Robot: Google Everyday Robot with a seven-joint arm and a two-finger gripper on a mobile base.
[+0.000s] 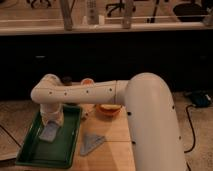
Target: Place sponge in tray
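The dark green tray [35, 152] lies at the left end of the wooden table. The pale blue-grey sponge [49, 133] is in the tray's middle, slightly tilted. My white arm reaches from the right across the table and bends down over the tray. My gripper [53, 122] points down right at the sponge's upper end. Whether it still touches the sponge cannot be told.
A grey triangular flat piece [91, 144] lies on the table [112, 142] just right of the tray. An orange bowl [108, 108] sits behind it under my arm. A dark counter front runs along the back. A cable [190, 130] lies on the floor at right.
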